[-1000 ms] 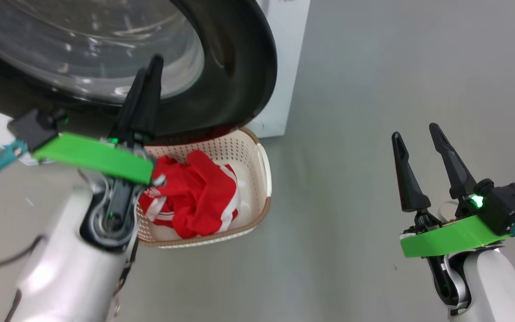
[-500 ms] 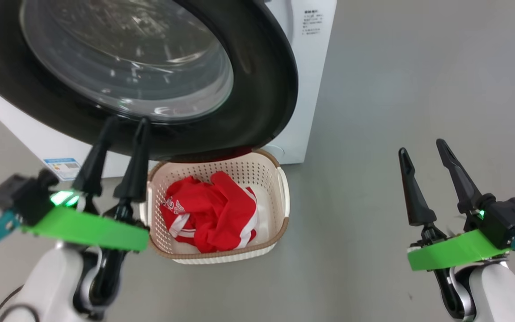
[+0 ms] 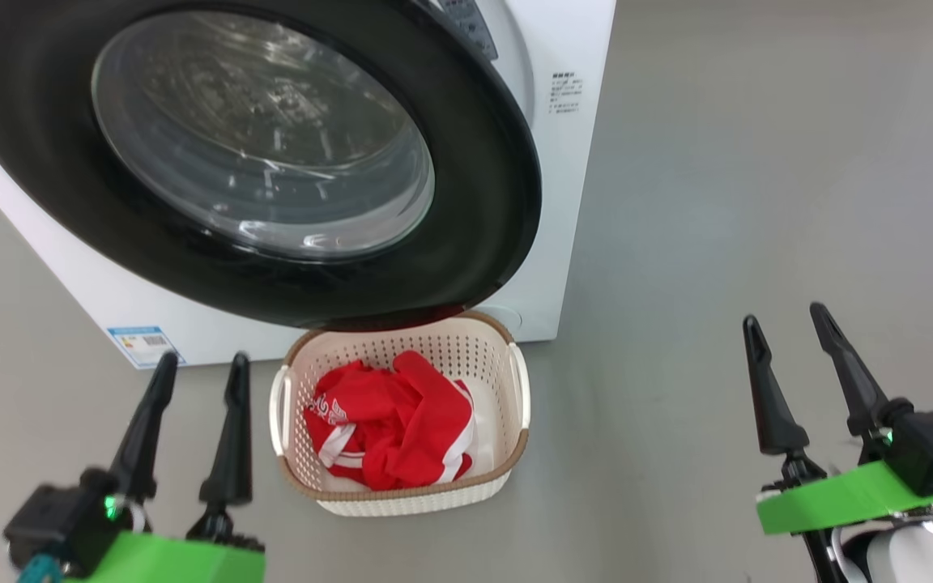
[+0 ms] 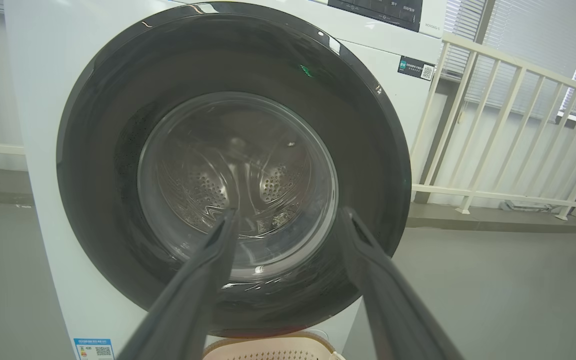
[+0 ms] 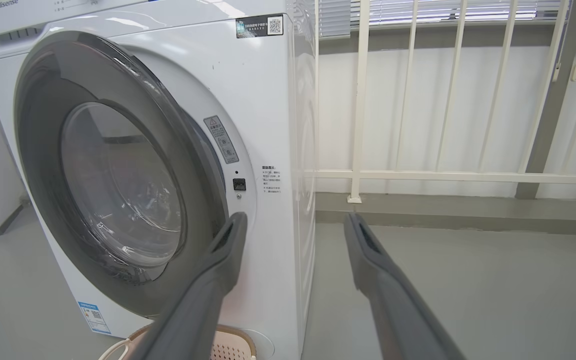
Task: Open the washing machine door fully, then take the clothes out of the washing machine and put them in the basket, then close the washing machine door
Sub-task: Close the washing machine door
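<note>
Left gripper (image 3: 202,362): fingers spread, holding nothing, low at my near left. Right gripper (image 3: 784,316): also spread and empty, near right, over grey floor (image 3: 677,243). Further out, between them, I log the basket (image 3: 414,506) on the floor with the red clothes (image 3: 402,421) heaped inside. Just behind it stands the washing machine (image 3: 572,162); the washing machine door (image 3: 483,202) overhangs the basket's far rim. Right wrist view: door's latch edge stands off the front panel, latch slot uncovered.
</note>
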Tool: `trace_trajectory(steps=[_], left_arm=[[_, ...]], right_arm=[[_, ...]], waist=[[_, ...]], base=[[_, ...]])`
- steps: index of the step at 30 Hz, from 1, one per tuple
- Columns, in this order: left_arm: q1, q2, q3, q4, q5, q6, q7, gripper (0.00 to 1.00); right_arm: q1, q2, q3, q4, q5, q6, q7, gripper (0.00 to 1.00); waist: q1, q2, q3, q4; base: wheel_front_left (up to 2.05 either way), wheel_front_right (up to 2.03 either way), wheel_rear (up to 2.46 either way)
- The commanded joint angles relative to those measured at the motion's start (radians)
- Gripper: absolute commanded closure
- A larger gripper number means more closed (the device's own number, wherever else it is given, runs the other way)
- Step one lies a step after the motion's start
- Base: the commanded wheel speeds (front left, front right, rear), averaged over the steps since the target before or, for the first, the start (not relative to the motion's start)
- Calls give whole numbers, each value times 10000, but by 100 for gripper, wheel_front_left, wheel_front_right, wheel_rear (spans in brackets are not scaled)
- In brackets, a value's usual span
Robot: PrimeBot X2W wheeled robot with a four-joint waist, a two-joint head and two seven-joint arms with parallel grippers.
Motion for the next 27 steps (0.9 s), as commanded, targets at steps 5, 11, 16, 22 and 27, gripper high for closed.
trace_trajectory(steps=[5,11,16,22,27], left_arm=[[637,-115,827,-379,435,32,-77,0],[1141,-304,1245,-256,862,10,-77,0],[1360,-553,1465,-249,1081,-309,-77,0],[1346,-744,1679,-176,1421,-561,-78,0],[1337,-877,1752,-115,1642,-726,-78,0]], right_arm=[[334,-22,75,-344,118,48,-63,0],[709,-22,176,-331,332,48,-63,0],[919,-22,320,-308,474,48,-63,0],[927,-22,463,-253,513,48,-63,0],[894,-22,496,-235,488,48,-63,0]], waist=[[0,0,-372,-26],[0,0,-543,-59],[0,0,-573,-41],[0,0,-574,4],[0,0,-590,49]], base=[[0,0,0],[0,0,0],[0,0,0],[0,0,0],[0,0,0]])
